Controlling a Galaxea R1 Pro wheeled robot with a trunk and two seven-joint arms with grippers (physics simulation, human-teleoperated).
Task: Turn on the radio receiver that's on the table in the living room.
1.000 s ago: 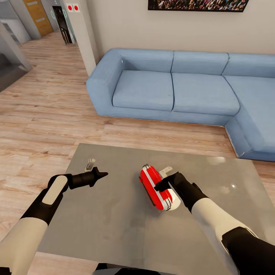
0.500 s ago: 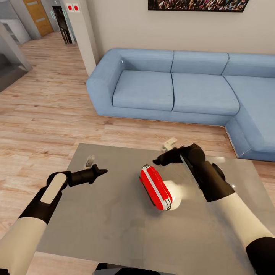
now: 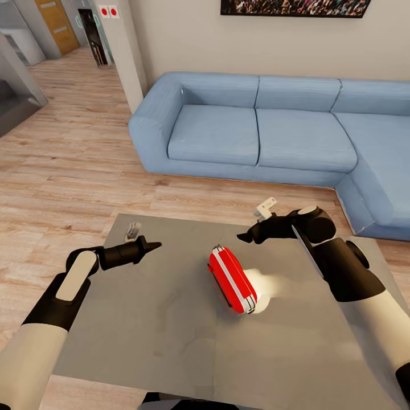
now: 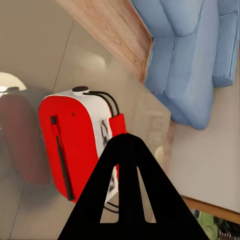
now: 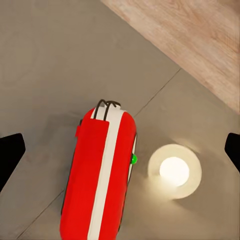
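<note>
The red radio receiver (image 3: 230, 279) lies on the glossy grey table (image 3: 159, 324), white stripe up, wire handle toward the sofa. In the right wrist view the radio receiver (image 5: 100, 175) shows a small green light (image 5: 134, 159) on its side. My right gripper (image 3: 245, 237) hovers above and beyond it, open, its fingertips (image 5: 11, 152) spread wide with nothing between them. My left gripper (image 3: 154, 246) is shut and empty, pointing at the radio from the left with a clear gap. From the left wrist, the radio receiver (image 4: 70, 145) sits just past the closed fingertips (image 4: 125, 142).
A bright round glow (image 3: 263, 283) lies on the tabletop beside the radio. The blue L-shaped sofa (image 3: 256, 131) stands beyond the table and wraps round at the right. Light wood floor (image 3: 62, 171) spreads to the left; the crowd picture (image 3: 293, 7) hangs on the far wall.
My right gripper has lifted off the radio and drawn up and back toward the sofa. The glow beside the radio has come into clearer sight. The left arm barely shifted.
</note>
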